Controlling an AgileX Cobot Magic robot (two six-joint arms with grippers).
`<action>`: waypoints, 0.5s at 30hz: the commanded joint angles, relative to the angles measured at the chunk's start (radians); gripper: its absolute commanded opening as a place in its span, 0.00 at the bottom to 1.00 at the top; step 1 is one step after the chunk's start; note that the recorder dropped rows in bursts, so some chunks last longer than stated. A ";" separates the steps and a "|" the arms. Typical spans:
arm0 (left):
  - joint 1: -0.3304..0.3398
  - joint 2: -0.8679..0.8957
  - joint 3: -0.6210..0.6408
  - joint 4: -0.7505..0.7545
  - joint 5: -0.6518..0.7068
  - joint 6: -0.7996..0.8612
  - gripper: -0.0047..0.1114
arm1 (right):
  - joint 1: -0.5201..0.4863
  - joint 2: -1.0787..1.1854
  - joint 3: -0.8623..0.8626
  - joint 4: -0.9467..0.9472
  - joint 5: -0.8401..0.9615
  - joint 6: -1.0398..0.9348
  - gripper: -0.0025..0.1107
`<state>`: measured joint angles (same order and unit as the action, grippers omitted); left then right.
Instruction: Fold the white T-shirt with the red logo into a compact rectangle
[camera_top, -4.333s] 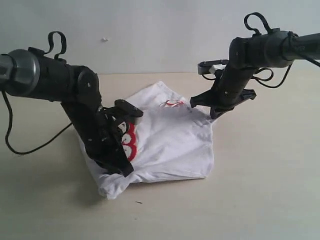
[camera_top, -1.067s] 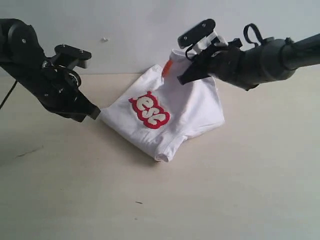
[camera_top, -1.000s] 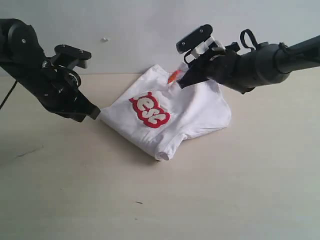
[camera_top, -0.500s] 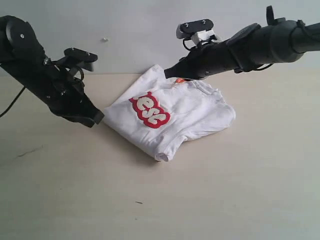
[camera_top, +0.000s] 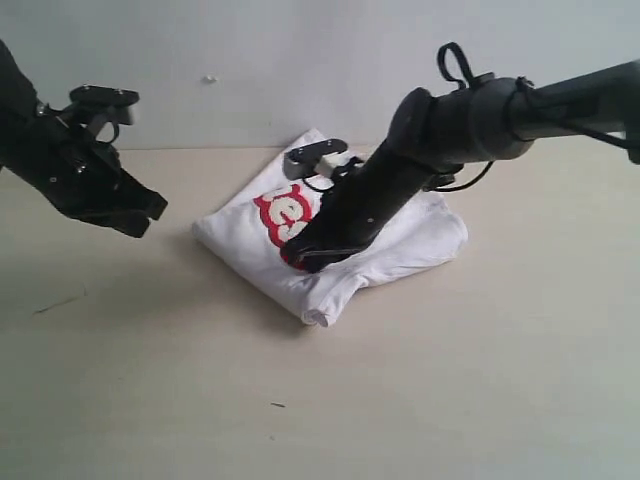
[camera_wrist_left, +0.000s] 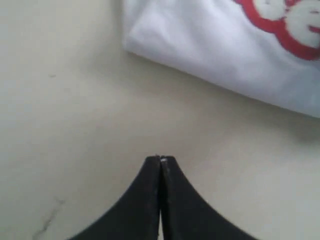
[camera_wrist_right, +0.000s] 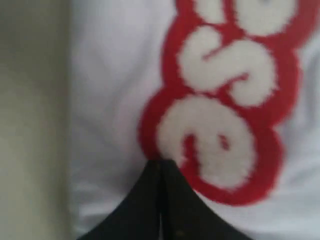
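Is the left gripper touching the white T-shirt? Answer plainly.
No, the left gripper is shut over the table, with a clear gap between it and the white T-shirt.

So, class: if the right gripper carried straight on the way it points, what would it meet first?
The red logo on the white T-shirt: the shut right gripper aims at the edge of its red outline, seemingly almost touching, though depth is unclear.

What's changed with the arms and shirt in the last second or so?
The right gripper let go of the raised back edge of the white T-shirt, shut, and came down onto the red logo. The left gripper drew back leftward, still shut. The shirt stays folded in place.
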<state>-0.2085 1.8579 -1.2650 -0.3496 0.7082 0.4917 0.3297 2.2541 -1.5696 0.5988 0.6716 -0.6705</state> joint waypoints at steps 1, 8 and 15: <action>0.060 -0.007 0.003 -0.003 -0.006 -0.025 0.04 | 0.086 0.004 -0.003 0.027 -0.061 0.039 0.02; 0.073 -0.007 0.003 -0.004 -0.002 -0.025 0.04 | 0.180 0.016 -0.003 -0.139 0.141 0.130 0.02; 0.073 -0.007 0.003 -0.022 0.002 -0.021 0.04 | 0.193 -0.091 0.040 -0.375 -0.090 0.387 0.02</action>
<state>-0.1375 1.8579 -1.2650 -0.3519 0.7082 0.4743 0.5252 2.2215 -1.5446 0.2632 0.7140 -0.3394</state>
